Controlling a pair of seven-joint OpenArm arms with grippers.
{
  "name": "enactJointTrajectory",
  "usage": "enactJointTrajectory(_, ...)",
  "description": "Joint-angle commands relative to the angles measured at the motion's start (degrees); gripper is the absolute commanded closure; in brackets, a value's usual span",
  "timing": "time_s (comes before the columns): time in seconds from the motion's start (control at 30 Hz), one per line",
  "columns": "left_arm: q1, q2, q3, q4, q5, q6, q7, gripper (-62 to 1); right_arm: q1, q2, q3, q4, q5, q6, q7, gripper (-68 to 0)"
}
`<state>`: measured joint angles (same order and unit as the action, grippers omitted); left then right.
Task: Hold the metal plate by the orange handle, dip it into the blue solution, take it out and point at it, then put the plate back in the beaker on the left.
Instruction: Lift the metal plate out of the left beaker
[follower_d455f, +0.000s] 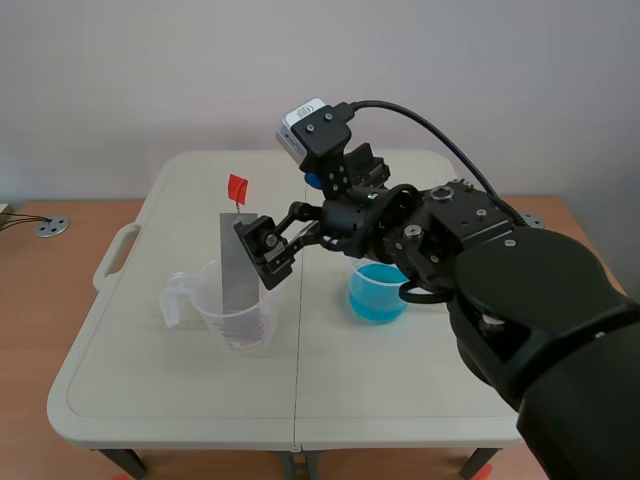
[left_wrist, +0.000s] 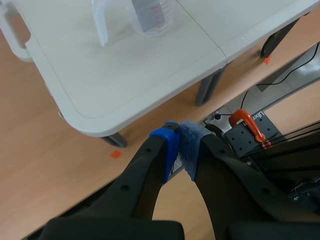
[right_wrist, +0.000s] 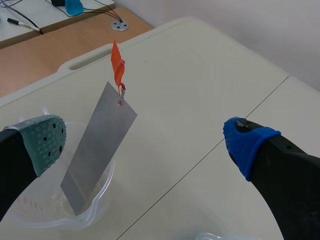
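Standing place: metal plate (follower_d455f: 232, 290) rested in the clear beaker (follower_d455f: 212, 305), left of centre in the scene view, long axis near upright.
Orange handle (follower_d455f: 237, 187): crowned the plate, up and left of the right jaws.
Right jaws: spread wide, empty, just right of the plate; nearer arm.
Left jaws: pressed together, empty, off the counter (follower_d455f: 150, 380).
Blue solution (follower_d455f: 377, 292): right of centre.

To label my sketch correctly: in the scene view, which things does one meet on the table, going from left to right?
Clear plastic measuring beaker, with the flat grey metal plate standing in it → small blue beaker of blue solution → bulky black right arm.
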<state>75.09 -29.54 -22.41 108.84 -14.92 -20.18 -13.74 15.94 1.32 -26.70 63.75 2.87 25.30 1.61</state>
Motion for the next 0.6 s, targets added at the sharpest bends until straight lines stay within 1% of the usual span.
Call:
enactJointTrajectory(0.0, 0.3, 0.3, 0.1, 0.3, -0.3, -0.2, -1.0, -1.5, 2.6, -1.2, 0.2, 0.3, 0.0, 0.0, 1.4, -66.3)
enactJointTrajectory(0.17, 0.3, 0.3, 0.1, 0.3, -0.3, -0.2, -1.1, -1.5, 5.6, -3.3, -0.2, -3.8, -1.4, 0.3, 3.3, -66.0)
enactJointTrajectory(0.27, 0.3, 0.3, 0.1, 0.3, -0.3, -0.2, -1.5, -1.5, 7.1, -4.2, -0.8, -5.9, -2.4, 0.3, 3.4, -62.0)
enactJointTrajectory(0.47, 0.3, 0.3, 0.1, 0.3, -0.3, -0.2, -1.5, -1.5, 8.6, -5.7, -1.4, -9.3, -3.3, 0.2, 5.6, -61.3)
enactJointTrajectory(0.57, 0.3, 0.3, 0.1, 0.3, -0.3, -0.2, -1.6, -1.5, 9.2, -6.5, -1.6, -11.5, -4.4, 0.2, 6.7, -57.3)
